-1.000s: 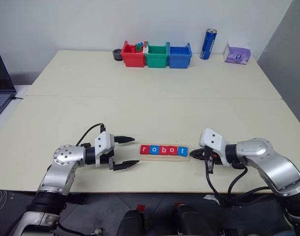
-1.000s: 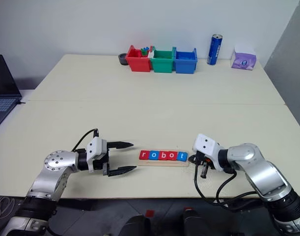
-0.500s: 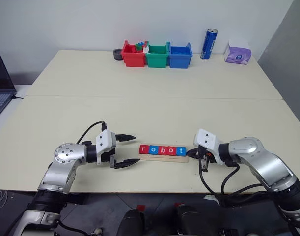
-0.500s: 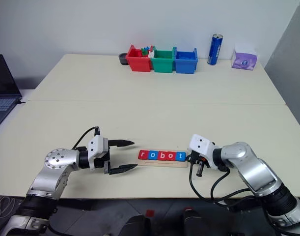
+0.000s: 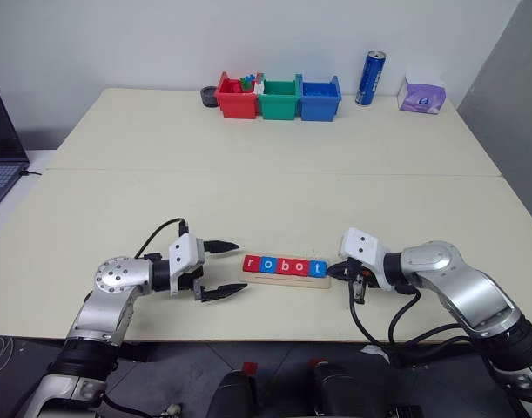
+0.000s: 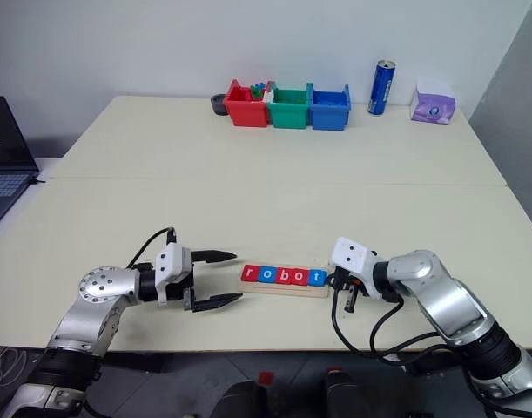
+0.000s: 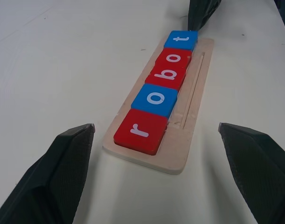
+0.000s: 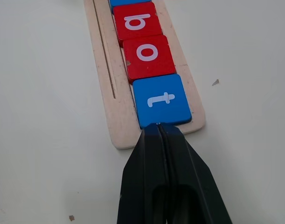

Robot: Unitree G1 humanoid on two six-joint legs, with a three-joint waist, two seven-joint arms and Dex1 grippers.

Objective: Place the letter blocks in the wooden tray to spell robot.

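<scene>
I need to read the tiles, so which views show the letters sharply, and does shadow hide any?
Left wrist view: the letter blocks are sharp and evenly lit, all five legible. Right wrist view: the t block is crisp, with the shut right gripper at its edge. Left eye view: the letters are small but readable; no glare.

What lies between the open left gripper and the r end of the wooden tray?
Only bare tabletop: in the left wrist view, the left gripper hovers open just short of the wooden tray, nothing between it and the red r block.
</scene>
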